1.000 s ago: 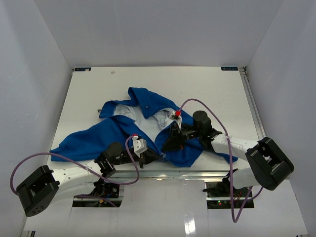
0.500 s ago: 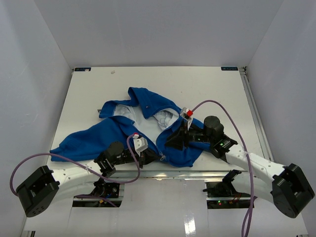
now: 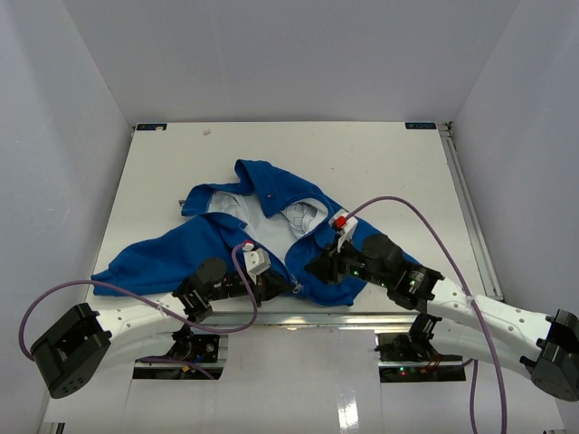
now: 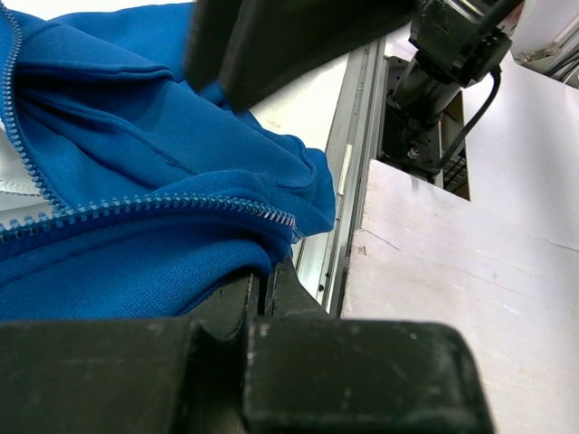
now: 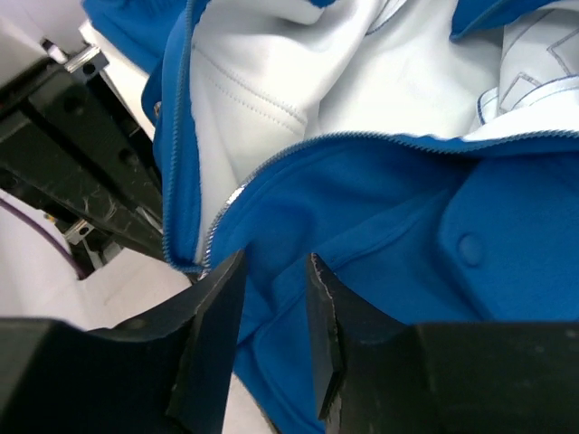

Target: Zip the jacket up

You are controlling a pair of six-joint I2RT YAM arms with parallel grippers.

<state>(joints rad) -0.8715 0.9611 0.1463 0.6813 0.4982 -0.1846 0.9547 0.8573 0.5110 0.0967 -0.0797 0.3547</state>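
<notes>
The jacket [image 3: 262,226] lies open near the tabletop's [image 3: 380,154] front edge, unzipped. The left gripper [image 4: 264,298] pinches its hem with fingers closed, while the right gripper [image 5: 271,298], fingers narrowly parted, hovers over the front panel beside the zipper's bottom end. Next, I judge, it must grip that end and join the halves.

Walls [image 3: 298,54]: plain pale grey, enclosing three sides.
Table [image 3: 380,154]: white top, metal rail [image 3: 463,203] along right edge.
Light: even, diffuse.
</notes>
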